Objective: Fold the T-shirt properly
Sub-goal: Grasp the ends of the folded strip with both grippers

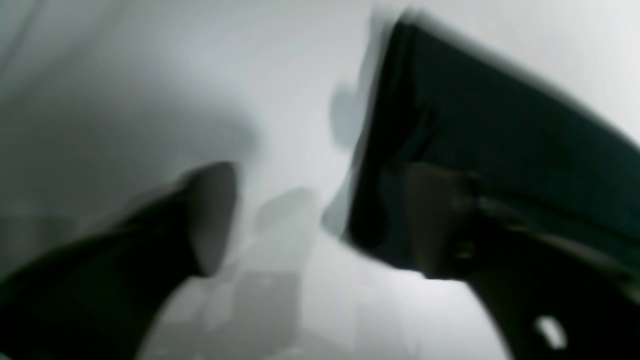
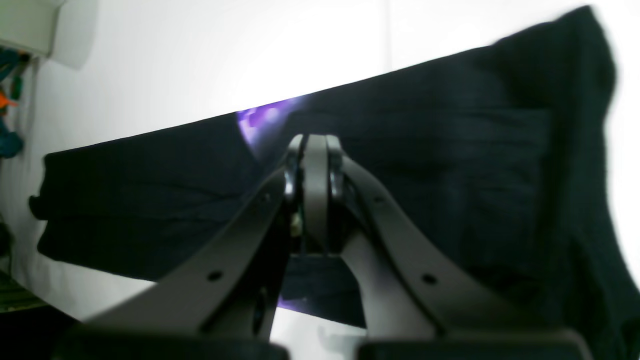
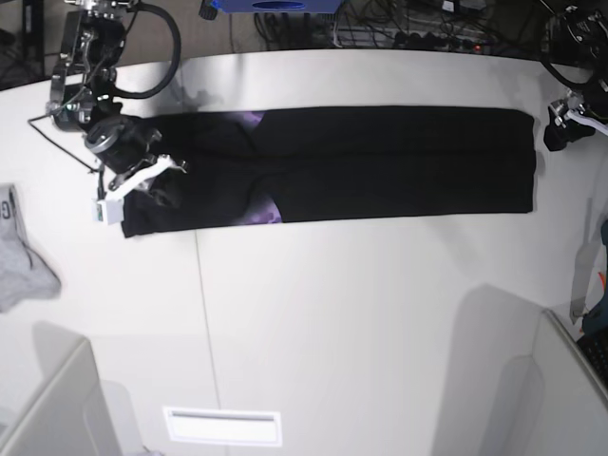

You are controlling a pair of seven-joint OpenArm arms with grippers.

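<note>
White table [image 3: 332, 313]: broad and bare-surfaced around the work; serves as the bearing surface.

Black T-shirt [image 3: 380, 161]: lies flat across the far half of the table as a long, narrow band, sides already turned in. A purple print [image 3: 269, 211] shows at a seam toward the band's left end as the base view has it, and again in the right wrist view [image 2: 260, 120].

Right gripper [image 3: 133, 185]: sits over the band's left end in the base view. Its wrist view shows the fingers [image 2: 316, 165] brought together at the tips against the black fabric; whether cloth is pinched between them cannot be told.

Left gripper [image 3: 568, 122]: at the opposite end of the band, just off the hem. Its wrist view is heavily blurred; the fingers [image 1: 210, 215] stand apart, with the shirt's edge [image 1: 500, 125] near one of them.

Small grey cloth [image 3: 21, 256]: at the table's edge, well apart from the shirt.

Risks, by judgement:
- One end lifted without the other would skew the band and spoil the fold.
- A shallow pinch may take only the top layer, opening the turned-in sides.
- The left gripper's blurred view makes alignment on the hem uncertain; it could close on nothing.
</note>
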